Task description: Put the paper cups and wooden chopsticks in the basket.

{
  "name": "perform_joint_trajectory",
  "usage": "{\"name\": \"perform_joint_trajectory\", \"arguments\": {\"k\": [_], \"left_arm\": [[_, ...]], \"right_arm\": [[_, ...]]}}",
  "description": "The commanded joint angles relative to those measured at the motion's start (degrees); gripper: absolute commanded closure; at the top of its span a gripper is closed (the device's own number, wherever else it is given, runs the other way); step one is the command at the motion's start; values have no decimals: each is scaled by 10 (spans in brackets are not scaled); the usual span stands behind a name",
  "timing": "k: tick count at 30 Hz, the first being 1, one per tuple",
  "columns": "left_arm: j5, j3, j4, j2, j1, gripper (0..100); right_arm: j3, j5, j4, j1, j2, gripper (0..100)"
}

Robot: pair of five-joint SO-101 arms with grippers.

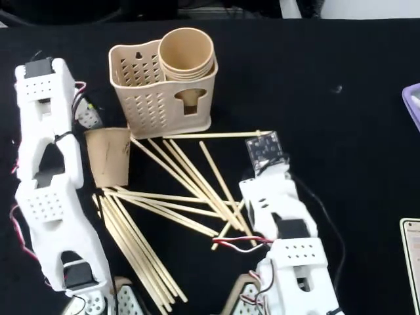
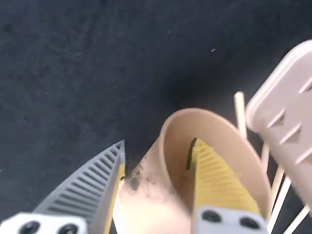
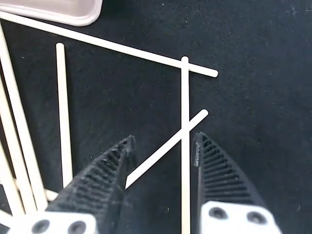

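Note:
A beige perforated basket (image 1: 149,98) stands at the back left with stacked paper cups (image 1: 187,51) in it. One more paper cup (image 1: 108,156) lies just in front of the basket. My left gripper (image 2: 157,144) is open astride this cup's wall (image 2: 146,190), one finger (image 2: 217,180) inside and the other (image 2: 97,187) outside. Several wooden chopsticks (image 1: 170,197) lie fanned across the table's middle. My right gripper (image 3: 163,141) is open low over two crossed chopsticks (image 3: 184,122), whose crossing lies between its fingers. The basket's base (image 3: 48,9) is close by.
A purple object (image 1: 412,102) and a pale card (image 1: 411,252) sit at the right edge of the black table (image 1: 328,79). The basket's side (image 2: 287,122) is close beside the left gripper. The arms' white bodies stand at the front.

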Motion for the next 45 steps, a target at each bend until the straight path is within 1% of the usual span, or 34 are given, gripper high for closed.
{"name": "perform_joint_trajectory", "arguments": {"k": [1,4,6,8,14,17,21,23,25,27,31,34,36,38,41,45], "left_arm": [[-9,36,4,-84,-9,854],[-10,78,4,-131,-6,979],[-18,111,4,-160,-4,953],[-34,139,4,-187,-4,973],[-95,196,4,-268,-14,969],[-122,195,3,-315,-22,969],[-178,163,3,-380,-17,964],[-191,134,0,-409,-16,964],[-191,102,-20,-435,-16,967],[-169,68,-44,-461,-16,968],[-61,8,-104,-507,-15,964],[4,-7,-173,-527,29,963],[9,-7,-209,-529,73,963],[11,-7,-232,-529,130,963],[11,-7,-253,-529,211,963],[26,-7,-287,-529,292,963]], "right_arm": [[0,5,-16,7,-15,807],[0,5,-16,7,-15,807],[0,5,-16,7,-15,807],[0,5,-16,8,-15,807],[0,5,-16,9,-15,807],[0,5,-16,9,-15,807],[0,5,-16,8,-15,807],[0,5,-16,7,-15,807],[0,5,-16,7,-15,807],[0,5,-16,6,-15,807],[0,5,-16,6,-13,807],[0,5,-16,6,-13,807],[0,5,-17,6,-13,807],[0,5,-17,6,-13,807],[1,5,-17,6,-13,807],[1,5,-17,6,-13,807]]}}
